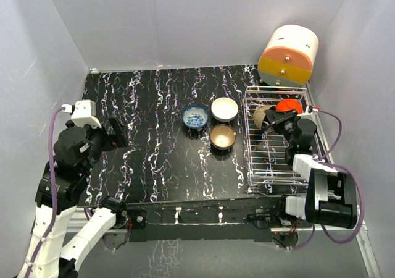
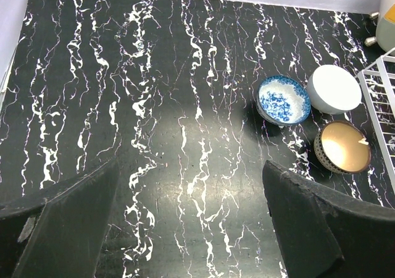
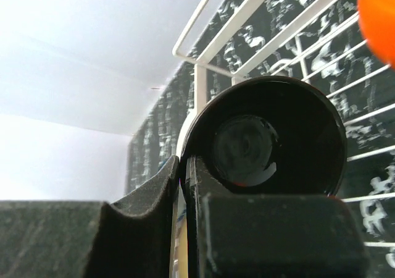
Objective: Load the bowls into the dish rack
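My right gripper is shut on the rim of the bowl that is black inside and tan outside. It holds the bowl tilted on edge over the far left part of the silver wire dish rack. A red bowl sits in the rack's far end beside it. On the table left of the rack stand the blue-and-white bowl, the white bowl and the tan-gold bowl. At the left side, my left gripper hangs open and empty above the table.
An orange-and-cream drum-shaped box stands just behind the rack in the far right corner. Grey walls close the table on the left, back and right. The rack's edge shows at the right of the left wrist view.
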You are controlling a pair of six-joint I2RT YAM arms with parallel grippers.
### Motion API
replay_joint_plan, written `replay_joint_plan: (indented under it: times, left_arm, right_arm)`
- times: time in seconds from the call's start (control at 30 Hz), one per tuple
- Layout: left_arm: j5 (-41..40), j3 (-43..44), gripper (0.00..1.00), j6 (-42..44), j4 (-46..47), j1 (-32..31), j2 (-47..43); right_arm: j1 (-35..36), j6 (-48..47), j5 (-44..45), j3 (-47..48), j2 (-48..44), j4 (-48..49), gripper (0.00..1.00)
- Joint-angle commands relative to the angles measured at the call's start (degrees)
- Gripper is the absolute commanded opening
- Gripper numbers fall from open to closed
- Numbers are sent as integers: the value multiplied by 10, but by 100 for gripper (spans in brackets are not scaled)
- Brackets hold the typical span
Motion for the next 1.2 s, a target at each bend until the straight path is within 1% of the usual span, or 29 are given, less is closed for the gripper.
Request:
replay_joint_plan:
  times: [0.0,0.07,0.13,0.23,0.37,0.47,0.57,0.67,0.77,0.87,0.93,0.97,1.07,1.1,1.17]
  left_arm:
    - [8,20,97,-4,0,-2,3]
    - [10,20,97,-4,1,-1,4]
    - [12,21,97,-5,1,-2,6]
    - [13,25,97,-5,1,-2,10]
    - [10,35,97,-4,0,-2,14]
    - [6,40,97,-1,-2,-2,17]
    - [6,42,97,-1,-2,-2,21]
    - [7,44,97,0,0,-2,23]
    - [6,46,97,1,0,-1,24]
    - [4,42,97,1,0,-1,22]
    - [5,37,97,1,3,-2,20]
    - [6,35,97,1,4,-1,19]
    - [9,30,97,-1,6,-2,17]
    - [10,30,97,0,6,-2,17]
    - [11,32,97,0,4,-1,17]
  right_arm:
    - [-26,152,-91,-52,29,258,8]
    - [-40,201,-108,-75,64,333,8]
    - [-48,253,-121,-90,112,433,8]
    - [-53,319,-127,-96,187,552,8]
    - [-55,375,-124,-85,261,652,8]
    - [-55,391,-125,-76,282,661,8]
    - [-55,373,-123,-75,275,618,8]
    - [-55,324,-113,-75,234,522,8]
    - [-56,255,-104,-54,170,361,8]
    - [-57,201,-64,-42,93,191,8]
    - [-59,174,-44,-15,61,106,10]
    - [-60,164,-40,-10,54,79,11]
    - [-66,161,-62,-10,63,68,11]
    - [-67,168,-74,-16,74,86,10]
    - [-69,194,-98,-28,102,160,8]
